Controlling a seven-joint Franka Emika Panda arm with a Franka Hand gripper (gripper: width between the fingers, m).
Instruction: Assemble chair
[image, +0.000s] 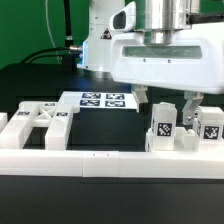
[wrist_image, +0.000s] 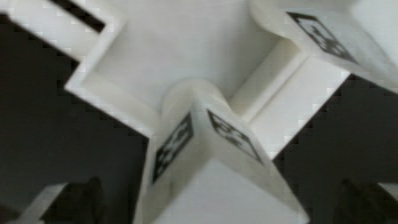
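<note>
Front: long white border rail (image: 100, 160). Behind: chunky white tagged plastic chair pieces (image: 212, 127), with a cross-braced panel (image: 40, 122) at the exterior view's left and an upright block (image: 163, 130) at its right (gripper (image: 167, 104) above, jaws spread, holding nothing). Step, likely: between grasps; next calls for squaring over a piece.

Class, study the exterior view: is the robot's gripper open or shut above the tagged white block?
Open. The gripper has its jaws apart, one on each side of the upright tagged block, neither visibly pressing it.

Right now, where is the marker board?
The marker board lies flat mid-table in the exterior view, with the chair panel on that view's left and the gripper on its right.
</note>
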